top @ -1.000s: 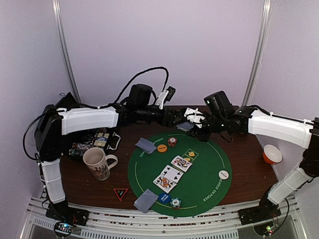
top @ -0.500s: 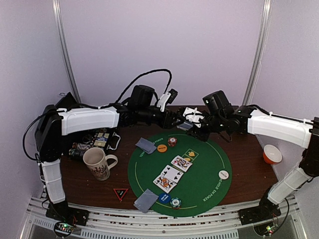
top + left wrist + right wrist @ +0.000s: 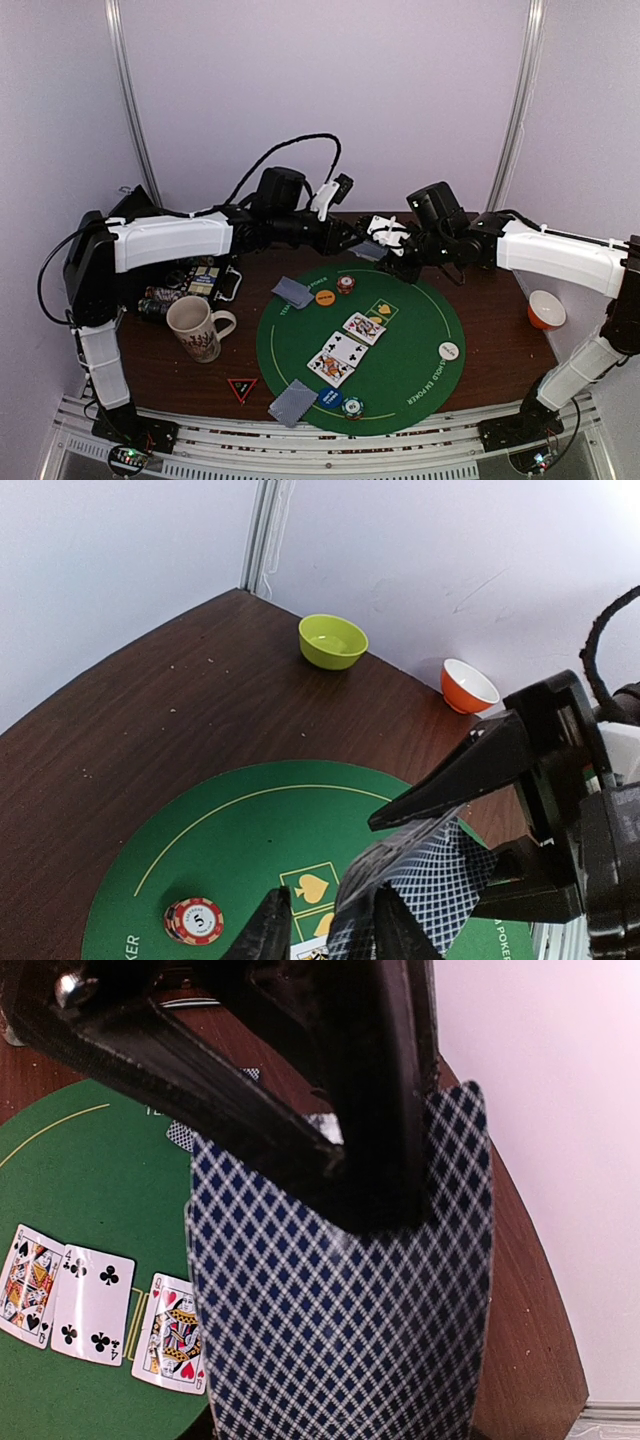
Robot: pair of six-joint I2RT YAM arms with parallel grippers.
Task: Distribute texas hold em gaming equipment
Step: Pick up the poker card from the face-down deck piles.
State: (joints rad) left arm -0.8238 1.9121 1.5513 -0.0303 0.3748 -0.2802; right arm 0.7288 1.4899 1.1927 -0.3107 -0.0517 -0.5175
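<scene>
My right gripper point(image 3: 388, 250) is shut on a deck of playing cards point(image 3: 440, 870) with blue diamond backs, held above the far edge of the green poker mat point(image 3: 420, 385). The deck point(image 3: 340, 1320) fills the middle of the right wrist view and hides that gripper's own fingers. My left gripper point(image 3: 330, 930) meets it from the left. A bent card edge lies between its fingers, against the right one, with a gap to the left one. On the mat lie face-up cards point(image 3: 345, 350), two face-down pairs point(image 3: 293, 292) point(image 3: 293, 402), red chips point(image 3: 194, 921), teal chips point(image 3: 352, 407) and orange point(image 3: 324, 297), white point(image 3: 449, 351) and blue point(image 3: 327, 398) buttons.
A patterned mug point(image 3: 195, 328) and a box of oddments point(image 3: 195, 280) stand left of the mat, with a red triangle point(image 3: 242, 388) near the front. An orange bowl point(image 3: 546, 309) sits at the right edge. A yellow-green bowl point(image 3: 333, 641) sits by the back wall.
My left gripper's jaws have narrowed around the edge of the deck. Both arms have hardly moved, and the right grip is the same.
</scene>
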